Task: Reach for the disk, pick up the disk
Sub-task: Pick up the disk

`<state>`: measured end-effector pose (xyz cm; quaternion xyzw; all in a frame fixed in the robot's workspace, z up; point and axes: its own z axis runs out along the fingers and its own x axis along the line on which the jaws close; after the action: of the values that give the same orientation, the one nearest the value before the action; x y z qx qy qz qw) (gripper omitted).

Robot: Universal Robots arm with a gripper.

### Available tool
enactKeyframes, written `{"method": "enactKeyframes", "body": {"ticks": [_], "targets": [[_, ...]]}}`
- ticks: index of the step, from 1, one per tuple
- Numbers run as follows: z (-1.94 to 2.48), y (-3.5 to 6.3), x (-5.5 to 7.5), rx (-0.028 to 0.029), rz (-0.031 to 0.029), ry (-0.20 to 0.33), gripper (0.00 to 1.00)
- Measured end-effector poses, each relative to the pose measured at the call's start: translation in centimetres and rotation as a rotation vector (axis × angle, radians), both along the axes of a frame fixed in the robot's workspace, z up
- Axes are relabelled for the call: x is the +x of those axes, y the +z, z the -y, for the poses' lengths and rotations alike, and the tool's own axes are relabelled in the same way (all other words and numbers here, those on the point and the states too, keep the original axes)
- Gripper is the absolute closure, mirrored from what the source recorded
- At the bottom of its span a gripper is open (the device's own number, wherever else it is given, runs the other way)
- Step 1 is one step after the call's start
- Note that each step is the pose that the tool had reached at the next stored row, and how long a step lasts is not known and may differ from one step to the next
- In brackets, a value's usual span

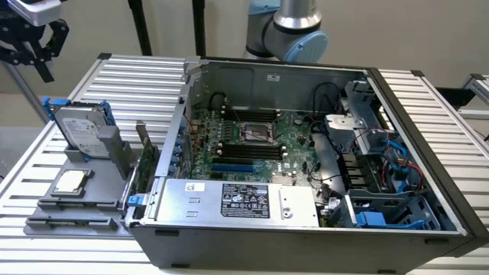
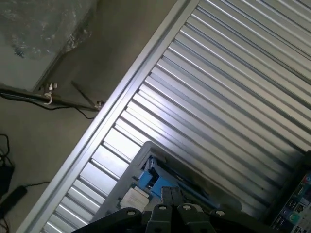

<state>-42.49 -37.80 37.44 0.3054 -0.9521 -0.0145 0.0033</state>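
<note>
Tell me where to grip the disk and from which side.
Grip the disk across its upper end, on the two blue rails, coming down from above. It stands on end, leaning back in the grey holder, so only its top is free.

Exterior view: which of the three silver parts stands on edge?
The silver-grey rectangular hard drive with blue plastic rails, propped in the grey holder. The small square silver chip and large silver box with black label lie flat.
</note>
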Motion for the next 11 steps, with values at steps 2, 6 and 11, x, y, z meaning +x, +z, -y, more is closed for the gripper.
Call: {"method": "enactKeyframes", "body": {"ticks": [2,6,11], "targets": [[0.0,-0.02,0.0,0.0,0.0,0.036,0.89],[0.0,-0.06,0.0,0.0,-0.0001,0.109,0.89],[-0.01,-0.13,-0.01,0.0,0.0,0.2,0.89]]}}
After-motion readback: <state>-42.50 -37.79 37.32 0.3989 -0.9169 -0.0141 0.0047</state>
